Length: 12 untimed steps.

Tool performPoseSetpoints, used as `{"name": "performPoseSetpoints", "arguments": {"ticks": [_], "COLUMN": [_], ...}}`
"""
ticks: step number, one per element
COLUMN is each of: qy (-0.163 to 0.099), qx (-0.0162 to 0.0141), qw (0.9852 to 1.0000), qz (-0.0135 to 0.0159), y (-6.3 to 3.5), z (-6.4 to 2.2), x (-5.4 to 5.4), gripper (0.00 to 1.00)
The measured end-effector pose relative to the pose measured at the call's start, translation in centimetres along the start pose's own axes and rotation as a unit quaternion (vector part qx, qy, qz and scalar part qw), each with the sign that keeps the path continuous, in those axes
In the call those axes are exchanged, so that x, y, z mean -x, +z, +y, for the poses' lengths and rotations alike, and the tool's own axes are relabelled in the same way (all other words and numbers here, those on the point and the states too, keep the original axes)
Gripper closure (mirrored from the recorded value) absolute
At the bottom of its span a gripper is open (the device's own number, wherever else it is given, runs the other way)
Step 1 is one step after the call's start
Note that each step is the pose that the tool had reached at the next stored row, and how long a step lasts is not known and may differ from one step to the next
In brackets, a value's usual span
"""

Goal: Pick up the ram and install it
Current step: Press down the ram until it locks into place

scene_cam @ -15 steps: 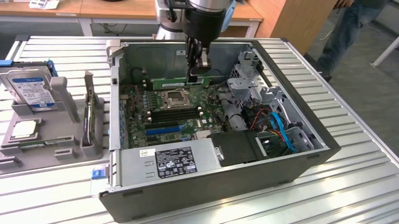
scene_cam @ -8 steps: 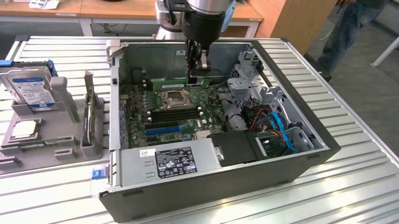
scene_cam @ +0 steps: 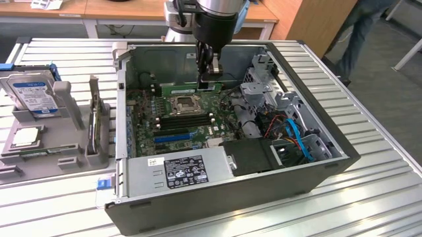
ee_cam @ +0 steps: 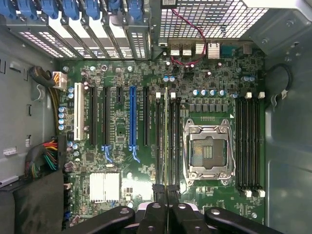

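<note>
My black two-finger gripper, clamped on the thin green ram stick, should press straight down into the black memory slot, kept level

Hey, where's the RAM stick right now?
In the exterior view, the long green RAM stick is held by the gripper inside the open computer case, just above the motherboard near the case's far wall, beyond the empty processor socket.

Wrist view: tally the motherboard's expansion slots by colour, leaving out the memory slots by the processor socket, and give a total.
White slot: 1
Blue slot: 1
Black slots: 4, one of them short
Total: 6
</note>
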<state>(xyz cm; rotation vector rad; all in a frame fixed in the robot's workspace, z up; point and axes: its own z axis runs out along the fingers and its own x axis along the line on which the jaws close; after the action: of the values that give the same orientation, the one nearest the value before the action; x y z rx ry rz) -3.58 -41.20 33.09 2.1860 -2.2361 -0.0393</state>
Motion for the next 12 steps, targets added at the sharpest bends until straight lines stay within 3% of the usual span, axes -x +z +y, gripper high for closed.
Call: {"name": "performPoseSetpoints", "arguments": {"ticks": [12], "qy": [0.0], "qx": [0.0], "qw": [1.0], "qz": [0.0], "y": [0.56], "z": [-0.02], "x": [0.0], "gripper": [0.88]}}
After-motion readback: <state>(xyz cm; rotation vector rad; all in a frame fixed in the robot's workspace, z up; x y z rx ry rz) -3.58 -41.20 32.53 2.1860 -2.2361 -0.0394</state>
